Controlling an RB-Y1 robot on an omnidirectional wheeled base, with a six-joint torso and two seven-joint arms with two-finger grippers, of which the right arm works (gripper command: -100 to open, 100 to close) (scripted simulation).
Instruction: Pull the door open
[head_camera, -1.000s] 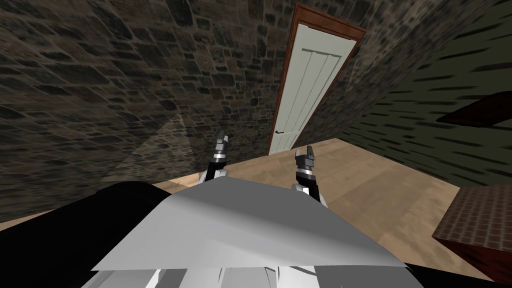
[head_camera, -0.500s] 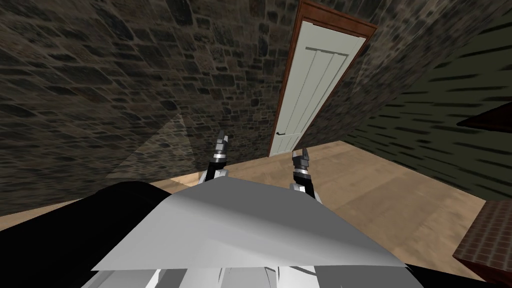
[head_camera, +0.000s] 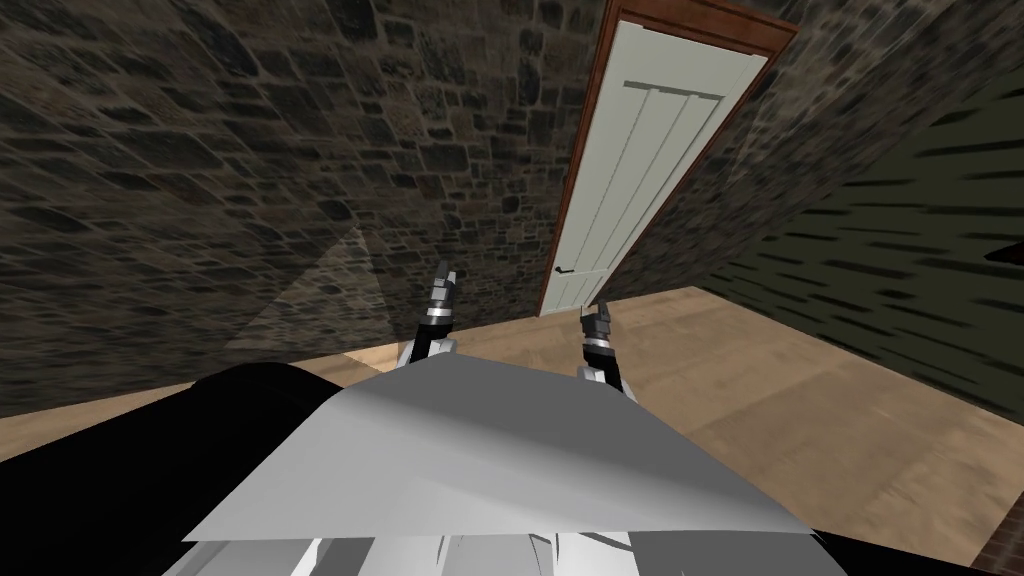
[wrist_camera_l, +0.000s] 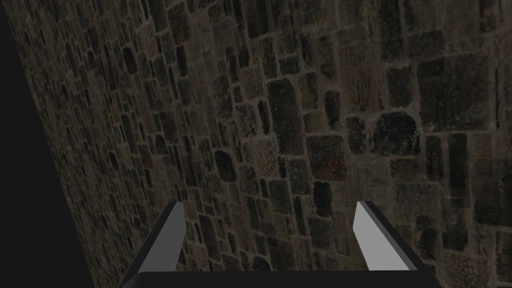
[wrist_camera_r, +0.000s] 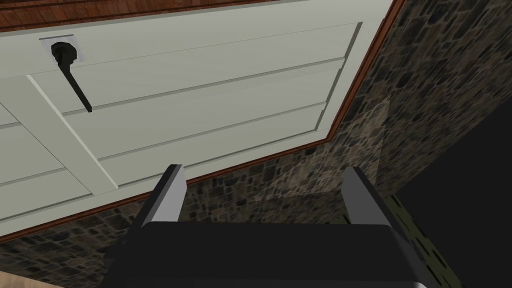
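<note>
Wall (head_camera: 300, 150): dark stone.
Door (head_camera: 640, 170): white, closed, black handle (wrist_camera_r: 74, 84).
Right gripper (wrist_camera_r: 262, 172): fingers spread, door ahead.
Left gripper (wrist_camera_l: 267, 205): fingers spread, empty.

arms (head_camera: 426, 345): dark, silver-banded at wrist | jaws: thin light-grey blades (dark box (wrist_camera_r: 260, 250) behind)

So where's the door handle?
In the head view, the handle is at the left edge of the door, ahead of the right gripper, untouched.

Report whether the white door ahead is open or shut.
Shut: the door lies flush within its red-brown frame, no gap showing. Its dark handle is untouched; the right gripper is open, short of it.
</note>
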